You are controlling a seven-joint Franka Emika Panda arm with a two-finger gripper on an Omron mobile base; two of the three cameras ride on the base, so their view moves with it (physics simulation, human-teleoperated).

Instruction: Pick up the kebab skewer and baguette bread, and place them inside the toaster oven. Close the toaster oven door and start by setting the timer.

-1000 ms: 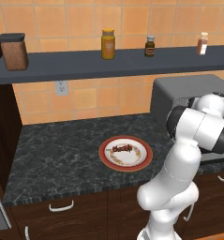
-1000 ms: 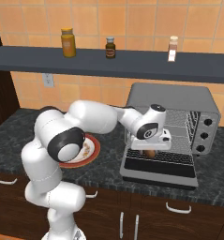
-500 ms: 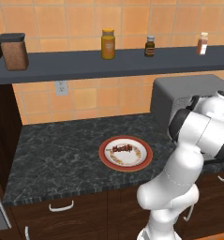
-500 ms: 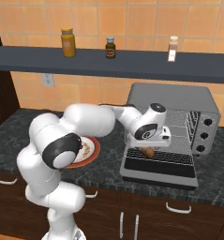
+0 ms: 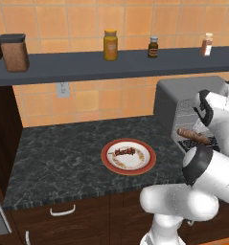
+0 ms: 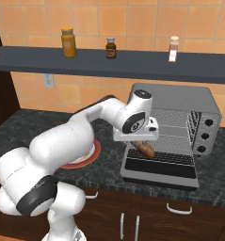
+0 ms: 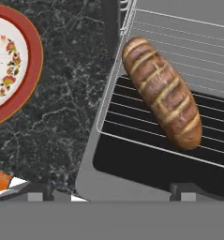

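Fingers [image 7: 39, 191] are showing as two small dark tips spread wide apart at the near edge of the hand view, and nothing is sitting between them, so the gripper [image 7: 111, 191] is holding nothing at all. It is hanging over the front of the toaster oven [image 6: 180, 101], with the white arm reaching across from the left in the right base view.

Baguette bread [image 7: 161, 92] is lying on the wire rack [image 7: 132, 117], angled across the bars, its scored crust facing up. In the right base view the baguette bread [image 6: 143, 149] is resting just below the hand, at the mouth of the oven. From the left base view the loaf [image 5: 194, 135] is peeking out beside the arm's upper joint.

Toaster oven door [image 6: 160, 170] is lying folded down flat toward the near side, dark glass up, resting over the black counter [image 5: 63, 158].

Kebab skewer [image 5: 124, 151] is sitting on the red-rimmed plate [image 5: 108, 161], well to the left of the oven. The plate's rim [image 7: 31, 70] is curving into the left side of the hand view.

Up on the shelf [image 6: 48, 60], jars and bottles are standing in a row.
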